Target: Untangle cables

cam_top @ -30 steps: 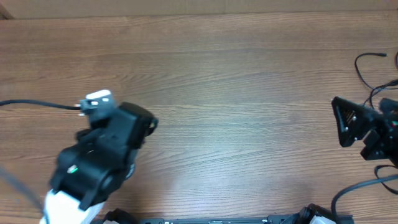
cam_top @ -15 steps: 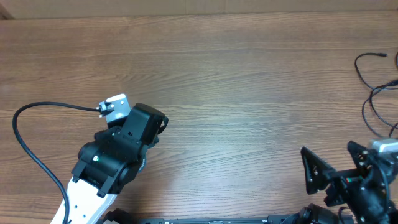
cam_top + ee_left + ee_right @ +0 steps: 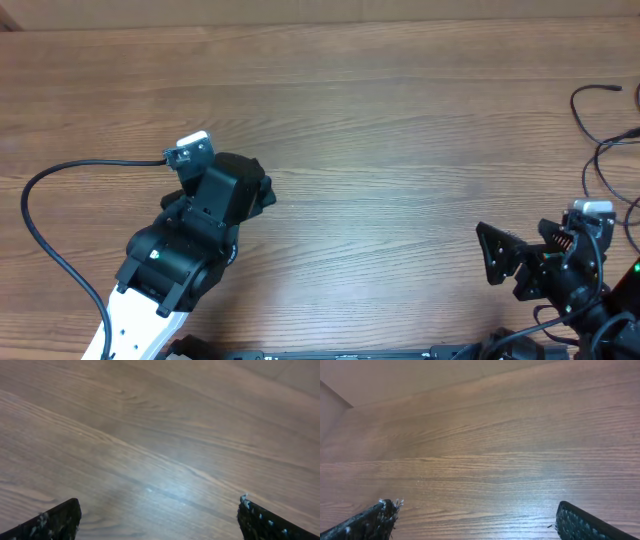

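left tool (image 3: pixel 159 510) gaping wide, right tool (image 3: pixel 477 512) gaping wide

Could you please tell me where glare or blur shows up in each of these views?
Overhead: sharp, faint sheen on the table. Left wrist: bright glare patch mid-table, far wood soft. Right wrist: pale sheen band across the grain, far corner blurred.

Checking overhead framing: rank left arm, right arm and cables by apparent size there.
1. left arm, largest.
2. right arm, partly cut by the frame's edge.
3. cables, thin strands, also running out of frame.
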Motion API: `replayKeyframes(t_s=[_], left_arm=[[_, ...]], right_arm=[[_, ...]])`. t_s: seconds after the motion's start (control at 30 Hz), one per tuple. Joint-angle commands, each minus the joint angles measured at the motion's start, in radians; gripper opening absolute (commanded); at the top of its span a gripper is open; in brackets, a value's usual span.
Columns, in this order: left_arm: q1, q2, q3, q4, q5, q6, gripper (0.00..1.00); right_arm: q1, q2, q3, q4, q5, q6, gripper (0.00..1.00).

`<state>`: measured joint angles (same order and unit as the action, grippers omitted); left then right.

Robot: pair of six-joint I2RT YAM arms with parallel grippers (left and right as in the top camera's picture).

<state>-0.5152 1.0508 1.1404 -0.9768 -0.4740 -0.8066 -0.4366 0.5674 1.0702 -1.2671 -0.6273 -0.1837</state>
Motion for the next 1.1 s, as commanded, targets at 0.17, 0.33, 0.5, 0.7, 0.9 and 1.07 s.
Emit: replayKeyframes(t_s=[0.17, 0.33, 0.5, 0.7, 0.9, 1.07], left_arm=[[0.005, -0.010, -0.002, 0.048, 0.004, -0.010, 1.00], [0.004, -0.010, -0.002, 0.048, 0.036, -0.010, 1.00], [0.004, -0.010, -0.002, 0.046, 0.315, -0.003, 1.00], [0.005, -0.010, -0.002, 0.008, 0.277, 0.082, 0.99], [0.005, -0.004, -0.002, 0.091, 0.071, 0.082, 0.99], [0.013, -0.022, -0.026, 0.174, -0.013, 0.119, 1.00]], right_arm=[[0.005, -0.005, -0.011, -0.002, -0.002, 0.003, 1.00], [0.005, -0.005, -0.011, -0.002, -0.002, 0.003, 1.00], [0.005, -0.005, -0.011, -0.002, -0.002, 0.003, 1.00], [0.005, -0.005, -0.011, -0.002, -0.002, 0.003, 1.00], [0.005, -0.005, -0.011, -0.002, -0.002, 0.003, 1.00], [0.005, -0.005, -0.011, -0.002, -0.002, 0.003, 1.00]])
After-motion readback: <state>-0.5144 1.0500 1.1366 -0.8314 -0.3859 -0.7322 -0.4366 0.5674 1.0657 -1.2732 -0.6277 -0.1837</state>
